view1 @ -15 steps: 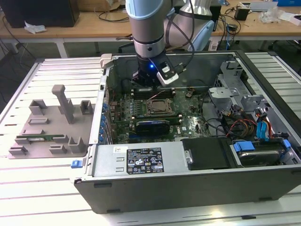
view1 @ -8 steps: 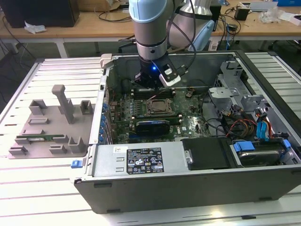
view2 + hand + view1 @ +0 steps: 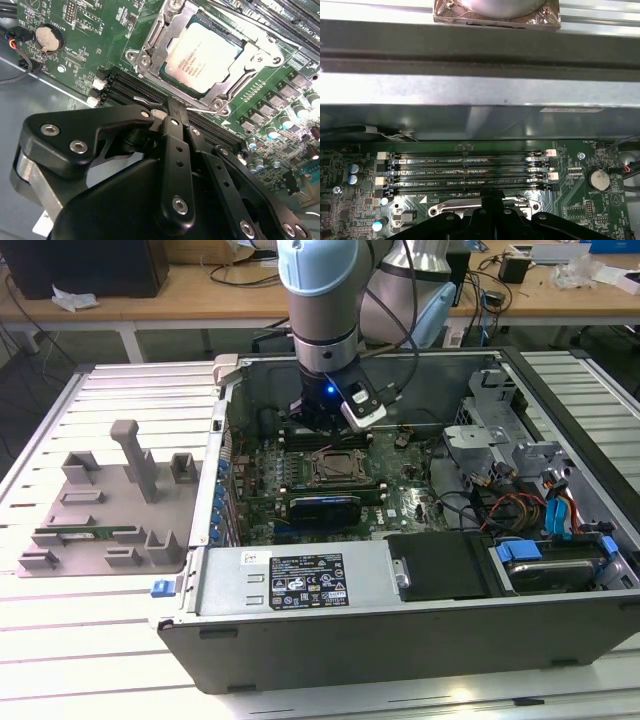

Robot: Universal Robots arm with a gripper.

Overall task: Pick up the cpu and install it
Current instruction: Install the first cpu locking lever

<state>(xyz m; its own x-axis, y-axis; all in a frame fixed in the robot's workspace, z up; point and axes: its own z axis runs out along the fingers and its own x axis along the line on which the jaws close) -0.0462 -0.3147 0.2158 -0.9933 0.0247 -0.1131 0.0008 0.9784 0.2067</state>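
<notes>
The cpu [image 3: 204, 57] lies flat in its socket [image 3: 150, 47] on the motherboard, silvery top up, in the upper centre of the second wrist view. The metal socket frame surrounds it on all sides; the chip looks seated, square to the frame. In the exterior view the socket area [image 3: 335, 466] sits mid-frame inside the open computer case [image 3: 420, 630], too small there to make out the chip itself.

The gripper [image 3: 172, 107] is just beside the socket, above the memory slots [image 3: 125, 87] that run along the socket's edge. Its black fingers [image 3: 175, 130] are drawn together, closed on nothing, tips meeting over the slots and clear of the cpu. In the first wrist view the closed tips [image 3: 492, 197] show at lower centre, with four empty memory slots [image 3: 465, 172] across mid-frame and the case wall behind them.

In the exterior view the arm [image 3: 320, 300] comes down from the upper centre into the case, a blue light at its wrist. A coin battery [image 3: 47, 37] sits on the board at upper left of the second wrist view. Left of the case, on the slatted worktop [image 3: 100, 640], lies a grey parts holder [image 3: 110, 510] with a green memory stick [image 3: 85, 534] in it. A drive bay with coloured cables [image 3: 550, 510] fills the case's right side.
</notes>
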